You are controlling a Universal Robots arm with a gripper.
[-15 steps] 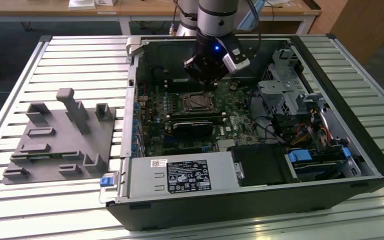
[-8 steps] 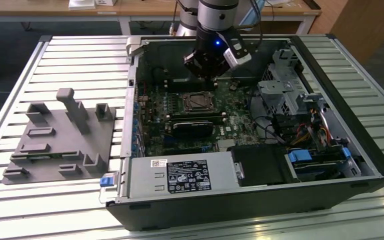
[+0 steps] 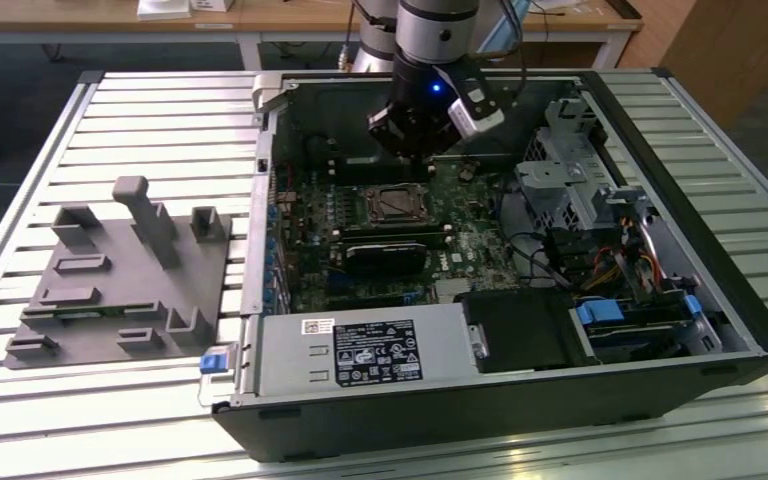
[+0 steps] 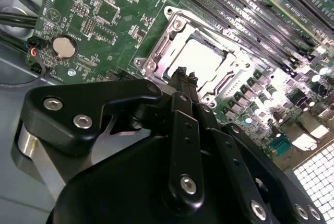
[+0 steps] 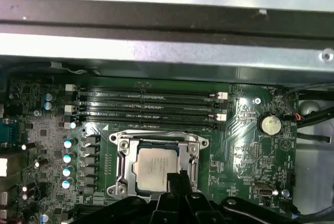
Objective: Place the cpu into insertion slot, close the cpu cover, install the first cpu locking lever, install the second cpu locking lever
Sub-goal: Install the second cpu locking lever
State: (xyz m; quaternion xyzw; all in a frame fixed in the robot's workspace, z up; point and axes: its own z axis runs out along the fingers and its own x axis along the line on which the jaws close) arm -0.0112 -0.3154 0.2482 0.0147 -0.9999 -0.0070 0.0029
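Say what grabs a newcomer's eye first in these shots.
The black gripper hangs inside the open black computer case, just above the square socket. In both wrist views the pale silver-grey cpu sits in the insertion slot, framed by the silvery cpu cover. A grey slotted fixture lies outside the case on the exterior view's left.

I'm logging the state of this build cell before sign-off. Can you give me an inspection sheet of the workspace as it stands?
Surface: slatted metal table carrying an open computer case.
Job's things: cpu sits in the insertion slot; cpu cover lies down around it as a frame.
Clutter: grey fixture block on the exterior view's left.
Grippers: gripper shut, empty, tips over the socket's edge.
Cables: coloured wire bundle near the drive bays; black leads beside the coin cell.
Surroundings: wooden desks behind.
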